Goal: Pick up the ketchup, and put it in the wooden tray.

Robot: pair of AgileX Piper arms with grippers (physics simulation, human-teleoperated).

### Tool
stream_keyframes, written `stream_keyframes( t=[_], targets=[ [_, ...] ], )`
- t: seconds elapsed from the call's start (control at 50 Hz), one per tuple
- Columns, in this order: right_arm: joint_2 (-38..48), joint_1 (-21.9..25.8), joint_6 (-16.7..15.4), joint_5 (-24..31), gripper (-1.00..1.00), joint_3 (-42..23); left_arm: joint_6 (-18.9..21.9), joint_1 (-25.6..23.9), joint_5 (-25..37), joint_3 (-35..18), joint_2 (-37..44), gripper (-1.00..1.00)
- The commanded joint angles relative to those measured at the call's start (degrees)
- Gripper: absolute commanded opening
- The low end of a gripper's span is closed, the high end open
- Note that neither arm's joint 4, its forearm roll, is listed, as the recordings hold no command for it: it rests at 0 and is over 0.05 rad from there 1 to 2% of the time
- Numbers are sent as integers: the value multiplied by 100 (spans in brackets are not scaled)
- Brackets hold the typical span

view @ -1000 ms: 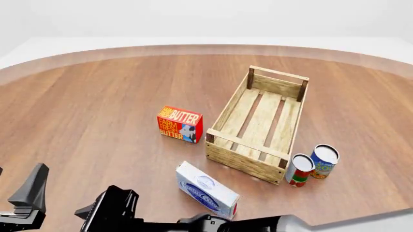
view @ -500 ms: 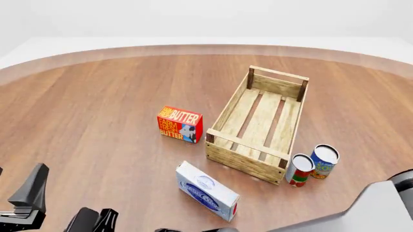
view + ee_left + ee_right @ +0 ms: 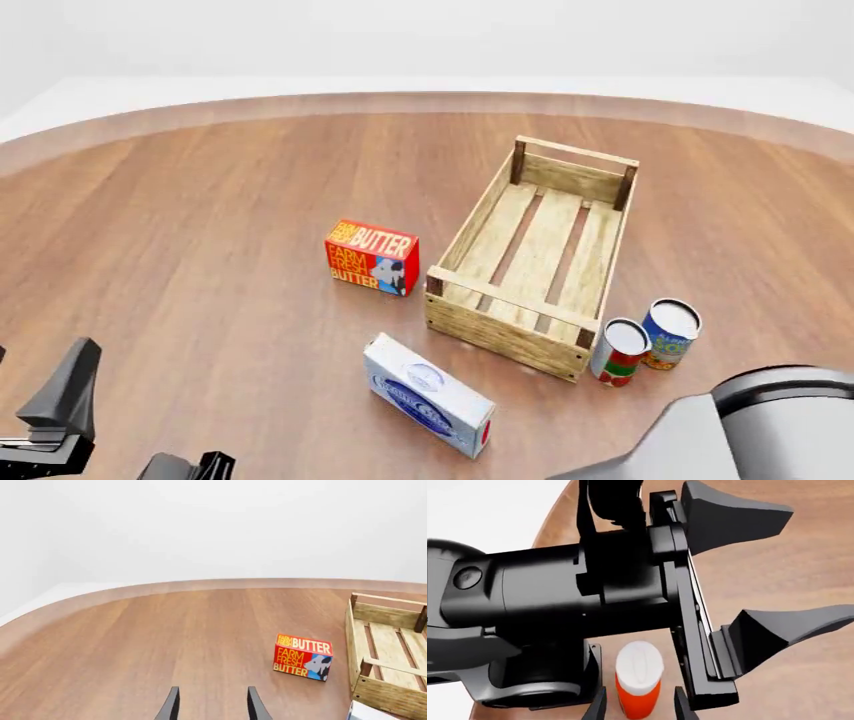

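Right jaws point(image 3: 637, 706), now withdrawn toward the near edge, straddle the ketchup point(image 3: 638, 681).

Right gripper point(image 3: 636, 707) spread, fingertips either side of the ketchup point(image 3: 638, 682); contact can't be confirmed. Bottle is orange-red, white cap facing the camera. Right arm fills most of its wrist view, black, the left gripper point(image 3: 764, 567) open above the brown table point(image 3: 774, 685), near the table edge.

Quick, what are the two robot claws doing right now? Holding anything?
Left gripper: open, holding nothing.
Right gripper: open, fingers on either side of the ketchup, not gripping it yet.
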Motion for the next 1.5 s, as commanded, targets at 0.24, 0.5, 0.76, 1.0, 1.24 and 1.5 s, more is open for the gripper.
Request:
stream_keyframes(
  t=[0.24,0.5,0.76,1.0,1.24,1.5],
  targets=[
    [363,2,-37,168,100,-315,0,0,0,0,0,100],
    [484,-11,-29,219,100,-427,0,0,0,0,0,100],
    [376,-64,-66,176,-100,-298,0,0,0,0,0,100],
    [216,-181,-47,158,-100,-53,0,0,0,0,0,100],
    [-207,-383,-48,38,-100,375,0,0,0,0,0,100],
    [-660,-748,-99,-89,-100,796,0,0,0,0,0,100]
  ],
)
